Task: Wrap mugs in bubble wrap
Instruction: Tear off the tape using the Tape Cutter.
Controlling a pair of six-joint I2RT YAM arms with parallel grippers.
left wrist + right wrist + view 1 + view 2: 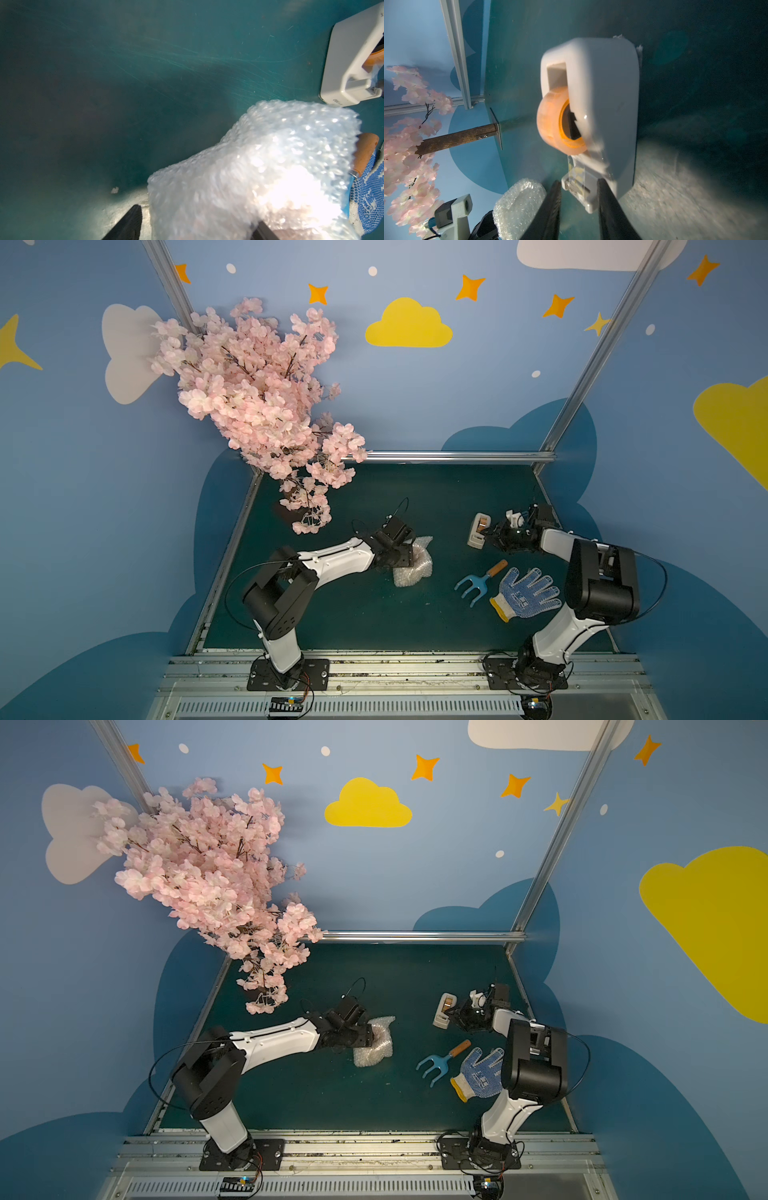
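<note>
Left wrist: bubble wrap in wide left jaws' grip; right jaws apart, astride tape dispenser.

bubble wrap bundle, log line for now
left gripper straddling bubble wrap, grip unclear | right gripper open at tape dispenser cutter end | mug not visible

We see blue walls with painted clouds and stars, a green table at bottom centre, blossom tree upper left.
</note>
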